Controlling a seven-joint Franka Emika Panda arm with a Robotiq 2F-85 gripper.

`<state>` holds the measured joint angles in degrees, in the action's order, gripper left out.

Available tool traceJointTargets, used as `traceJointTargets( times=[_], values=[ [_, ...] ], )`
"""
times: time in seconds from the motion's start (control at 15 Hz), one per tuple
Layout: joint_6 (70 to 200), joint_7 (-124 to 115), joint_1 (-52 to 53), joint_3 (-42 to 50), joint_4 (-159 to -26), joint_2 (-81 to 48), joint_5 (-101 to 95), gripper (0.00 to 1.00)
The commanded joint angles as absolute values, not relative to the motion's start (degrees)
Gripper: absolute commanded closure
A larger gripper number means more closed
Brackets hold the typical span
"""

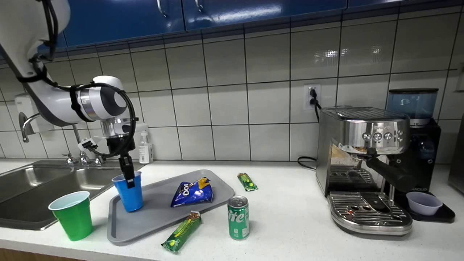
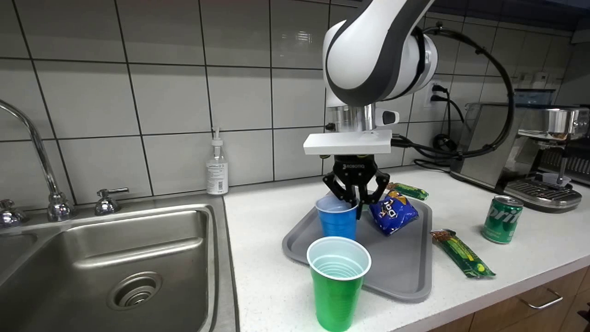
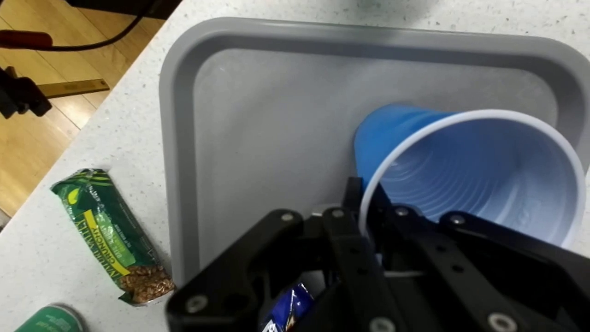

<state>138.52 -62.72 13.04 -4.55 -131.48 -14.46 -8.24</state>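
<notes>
In an exterior view we see the gripper (image 1: 130, 183) at the rim of the blue cup (image 1: 132, 199) on the gray tray (image 1: 157, 199), in an exterior view its fingers (image 2: 360, 207) meet the cup's side toward the chip bag (image 2: 394, 214), and in the wrist view they are closed, pinching the cup's wall, the cup at their upper right.

The blue cup (image 3: 397, 131) looks like ridged plastic, the tray (image 3: 262, 138) matt plastic, the crisp packet (image 1: 193, 193) shiny film, the sink (image 2: 110, 258) satiny metal, the wall tiles (image 1: 268, 99) glossy.
</notes>
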Motion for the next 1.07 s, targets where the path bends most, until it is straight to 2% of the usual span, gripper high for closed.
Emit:
traceJointTargets(
  times=[0.0,1.0],
  values=[
    [137.86,-64.34,13.97,-4.21,-130.11,-14.68,-8.59,0.99],
    [137.65,-61.79,15.16,-5.63,-119.19,-17.53,-6.17,0.99]
  ],
)
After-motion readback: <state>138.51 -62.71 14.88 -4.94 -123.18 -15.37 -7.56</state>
